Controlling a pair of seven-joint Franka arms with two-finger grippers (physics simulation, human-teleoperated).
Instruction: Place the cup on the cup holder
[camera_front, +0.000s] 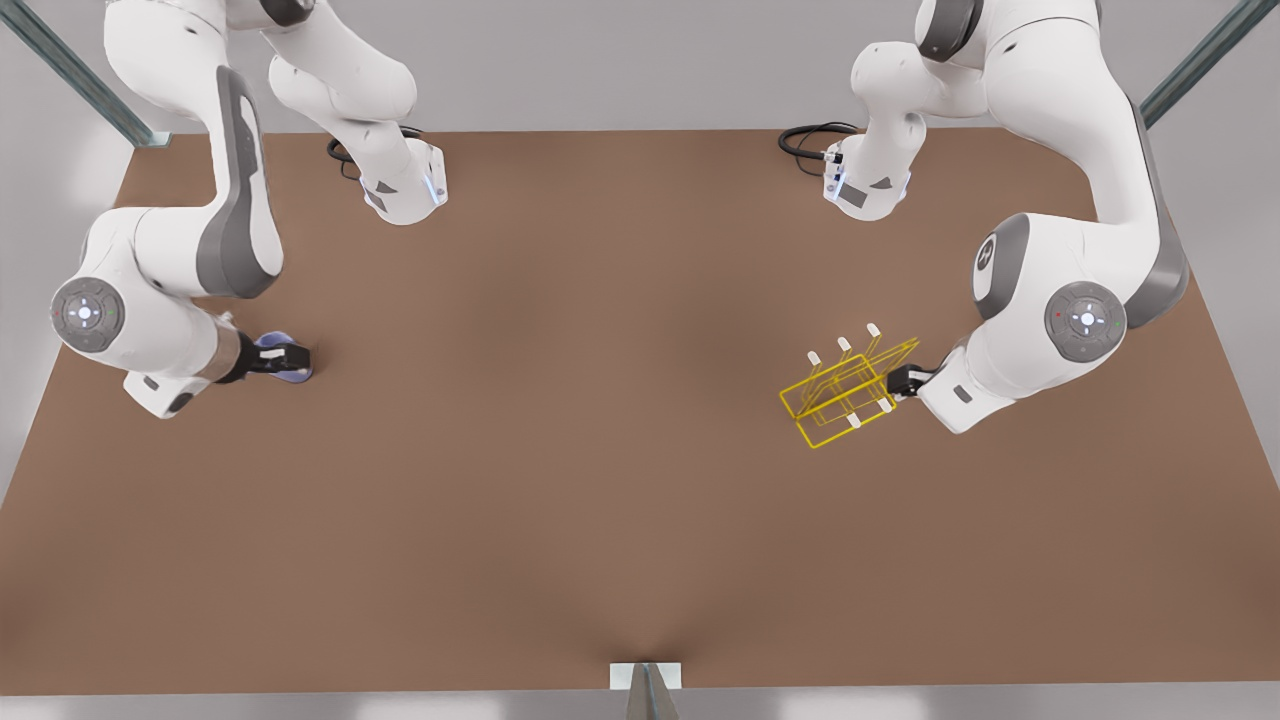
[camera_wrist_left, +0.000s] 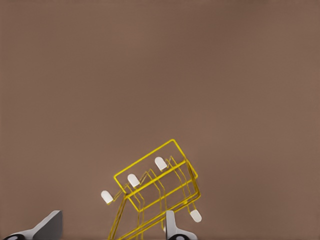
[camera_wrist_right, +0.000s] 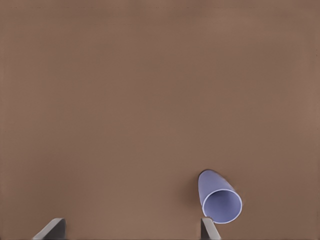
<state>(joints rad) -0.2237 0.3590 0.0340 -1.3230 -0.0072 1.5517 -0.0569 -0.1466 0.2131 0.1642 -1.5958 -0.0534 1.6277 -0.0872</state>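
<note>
While standing upright on bench (camera_front: 600, 420), pale lavender cup (camera_wrist_right: 218, 198), mouth visible in right wrist view, right claw (camera_wrist_right: 132, 221) apart beside it, left claw (camera_wrist_left: 114, 215) apart at yellow wire cup holder (camera_wrist_left: 160, 163).

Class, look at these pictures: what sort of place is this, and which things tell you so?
Probably a simulated robot test bench, not a kitchen: a bare brown table, metal frame struts at its corners, and two white arms working a cup and a yellow wire cup holder.

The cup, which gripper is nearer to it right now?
Right. The right gripper is at the cup, at the front view's left, one finger beside its rim. The left gripper is far across the table at the cup holder.
</note>
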